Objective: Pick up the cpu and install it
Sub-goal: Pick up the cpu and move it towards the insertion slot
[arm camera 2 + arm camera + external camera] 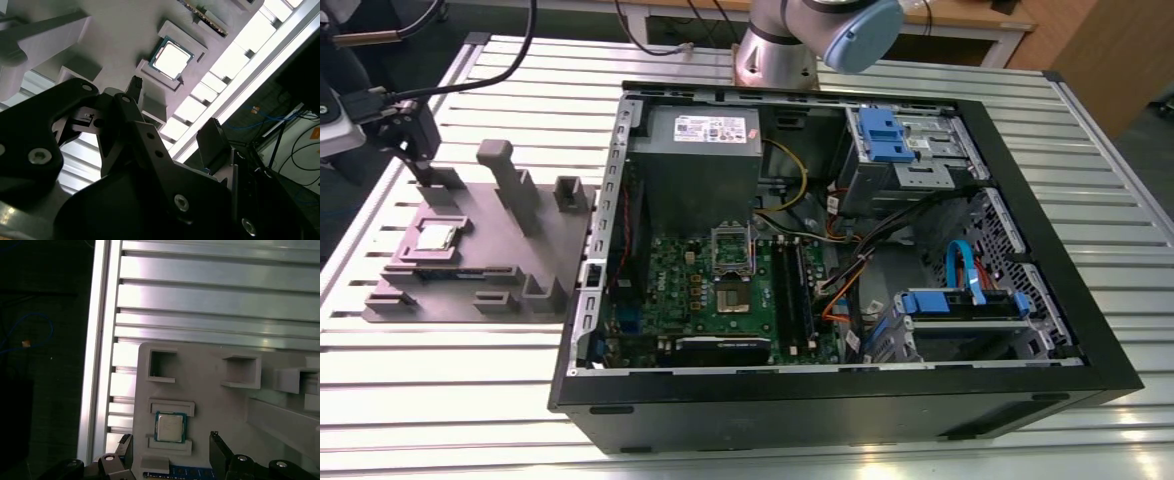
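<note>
The cpu (438,237) (171,60) (170,426), a small square chip with a shiny silver top, lies flat in a recess of the grey-mauve block (507,250) at the exterior view's left. My gripper (411,160) (175,112) (171,450) hangs above the block's far end, a short way from the cpu. It is open, with nothing between its dark fingers (218,449). Inside the open computer case (854,400), the dark socket frame (731,262) with its metal bracket sits on the green motherboard.
The block's upright posts (496,165) rise close to the gripper. The case holds a grey power-supply box (700,135), blue drive cages (887,135) and loose cables (854,270). All of it stands on a slatted aluminium table (480,400). The arm's base (781,50) is behind the case.
</note>
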{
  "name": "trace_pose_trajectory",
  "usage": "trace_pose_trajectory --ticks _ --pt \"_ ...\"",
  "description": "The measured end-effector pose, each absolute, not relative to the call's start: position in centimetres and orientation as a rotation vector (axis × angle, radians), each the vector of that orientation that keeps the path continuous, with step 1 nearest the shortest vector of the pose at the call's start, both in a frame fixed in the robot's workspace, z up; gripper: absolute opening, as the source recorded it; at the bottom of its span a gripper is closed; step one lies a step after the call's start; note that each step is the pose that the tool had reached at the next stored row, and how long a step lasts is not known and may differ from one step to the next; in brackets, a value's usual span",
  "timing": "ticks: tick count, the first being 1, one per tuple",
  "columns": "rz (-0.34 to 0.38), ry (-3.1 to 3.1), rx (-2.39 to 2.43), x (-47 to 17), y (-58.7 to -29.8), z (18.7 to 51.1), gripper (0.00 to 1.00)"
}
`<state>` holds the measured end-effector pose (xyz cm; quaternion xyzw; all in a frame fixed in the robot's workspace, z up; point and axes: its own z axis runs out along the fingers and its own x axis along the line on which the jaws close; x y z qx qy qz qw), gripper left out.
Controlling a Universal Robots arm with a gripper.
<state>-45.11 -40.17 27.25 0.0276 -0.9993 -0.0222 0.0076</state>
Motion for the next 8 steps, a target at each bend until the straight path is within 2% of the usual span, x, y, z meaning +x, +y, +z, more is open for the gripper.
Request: trace_pose_trajectory --ticks 8 --pt "-0.069 -3.125 0.086 -45.10 -40.16 27.02 0.71"
